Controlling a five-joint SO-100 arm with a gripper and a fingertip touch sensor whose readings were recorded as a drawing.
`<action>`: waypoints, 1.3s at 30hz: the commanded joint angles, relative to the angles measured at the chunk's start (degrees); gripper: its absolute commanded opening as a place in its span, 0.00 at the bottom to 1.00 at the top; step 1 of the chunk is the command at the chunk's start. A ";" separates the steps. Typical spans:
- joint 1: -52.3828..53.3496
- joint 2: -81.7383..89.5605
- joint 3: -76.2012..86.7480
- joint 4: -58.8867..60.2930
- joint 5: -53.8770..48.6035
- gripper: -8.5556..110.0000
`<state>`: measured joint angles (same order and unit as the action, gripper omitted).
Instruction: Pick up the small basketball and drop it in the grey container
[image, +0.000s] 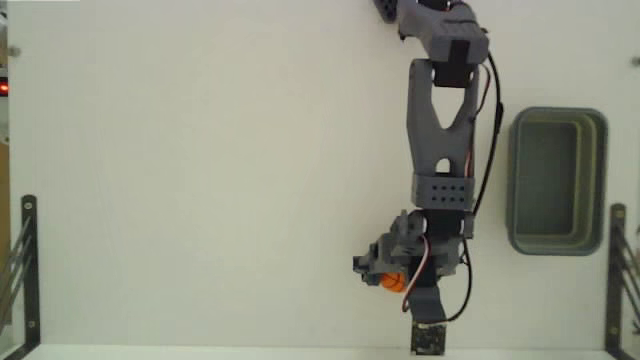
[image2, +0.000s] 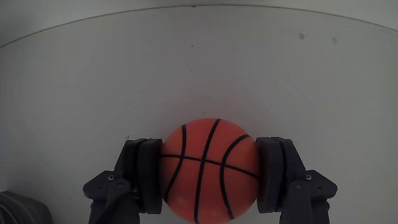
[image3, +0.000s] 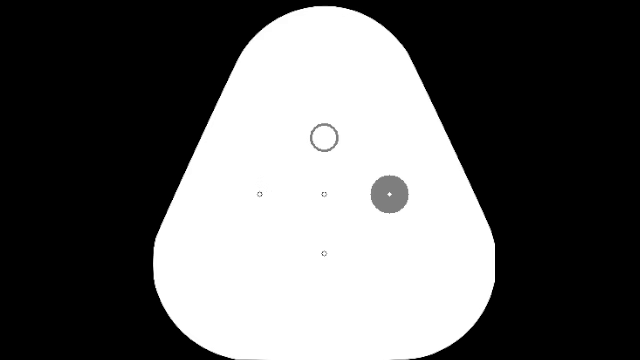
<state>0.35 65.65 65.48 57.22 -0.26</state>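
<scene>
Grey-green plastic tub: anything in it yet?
Empty. The fixed view shows the grey-green rectangular plastic tub with bare floor; the small orange ball sits between the gripper pads.

smooth, slightly glossy basketball (image2: 208, 171); matt plastic tub (image: 556, 181); matt white table (image: 200, 180).

light: bright, even | shadows: faint | fixed view: washed-out, soft | wrist view: sharp, edges curved

Grey printed arm (image: 440, 120), black cables (image: 492, 130)
</scene>
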 joint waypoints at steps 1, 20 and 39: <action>-0.35 2.44 0.12 -0.33 0.26 0.76; -0.35 2.44 0.12 -0.33 0.26 0.76; -0.35 2.27 -2.44 2.07 0.26 0.76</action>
<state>0.35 65.65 65.39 58.27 -0.26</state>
